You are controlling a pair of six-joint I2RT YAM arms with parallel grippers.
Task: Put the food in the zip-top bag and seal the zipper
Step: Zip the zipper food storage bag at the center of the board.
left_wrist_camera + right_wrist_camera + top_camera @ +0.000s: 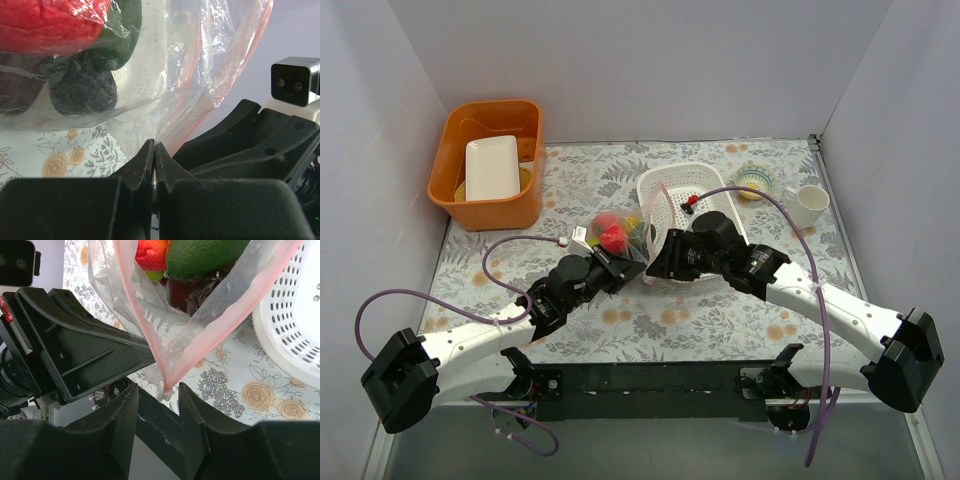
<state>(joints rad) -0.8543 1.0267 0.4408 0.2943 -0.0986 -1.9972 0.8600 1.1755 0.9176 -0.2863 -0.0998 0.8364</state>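
Observation:
The zip-top bag (620, 235) hangs between my two grippers over the table's middle, and the food is inside it. In the left wrist view a red fruit (45, 20), a dark green avocado (120, 45) and a dark purple piece (82, 92) show through the plastic. My left gripper (154, 145) is shut on the bag's side edge. The bag's mouth gapes in the right wrist view, where the avocado (200, 257) and dark grapes (192, 290) sit inside. The two sides of the pink zipper (135, 305) meet at one corner. That corner hangs between the fingers of my open right gripper (157, 388), with gaps on both sides.
A white perforated basket (705, 190) stands just behind the right gripper. An orange bin (490, 165) holding a white tray is at the back left. A small patterned dish (753, 180) and a white mug (807, 205) sit at the back right.

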